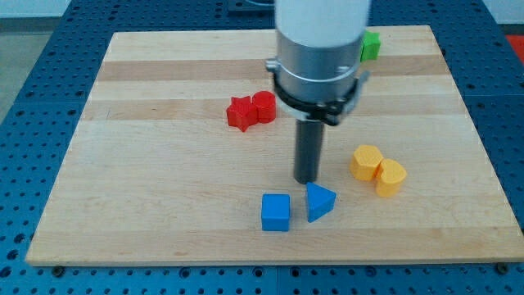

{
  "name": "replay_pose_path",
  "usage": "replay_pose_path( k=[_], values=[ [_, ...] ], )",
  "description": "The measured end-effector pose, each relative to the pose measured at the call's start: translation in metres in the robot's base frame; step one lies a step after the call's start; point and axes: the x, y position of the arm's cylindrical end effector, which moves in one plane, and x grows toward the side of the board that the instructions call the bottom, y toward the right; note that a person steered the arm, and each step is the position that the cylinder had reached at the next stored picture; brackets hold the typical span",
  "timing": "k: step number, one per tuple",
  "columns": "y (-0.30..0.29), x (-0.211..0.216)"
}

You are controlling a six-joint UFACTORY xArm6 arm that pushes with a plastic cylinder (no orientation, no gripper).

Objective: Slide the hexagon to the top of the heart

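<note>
Two yellow blocks sit touching at the view's right. The left one looks like the hexagon (366, 161) and the right, lower one like the heart (390, 177). The hexagon lies at the heart's upper left. My tip (307, 180) stands on the board left of the hexagon, about a block's width or more away. It is just above the blue triangle (320, 201) and touches neither yellow block.
A blue cube (275, 212) sits left of the blue triangle near the view's bottom. A red star (241, 112) and a round red block (264, 106) touch at centre left. A green block (371, 45) shows at the view's top, partly hidden by the arm.
</note>
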Motion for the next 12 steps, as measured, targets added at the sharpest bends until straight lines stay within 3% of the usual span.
replay_pose_path(
  k=[2,3,5,6,12],
  values=[
    [0.074,0.002],
    [0.085,0.002],
    [0.009,0.02],
    [0.032,-0.007],
    [0.071,-0.044]
  ],
)
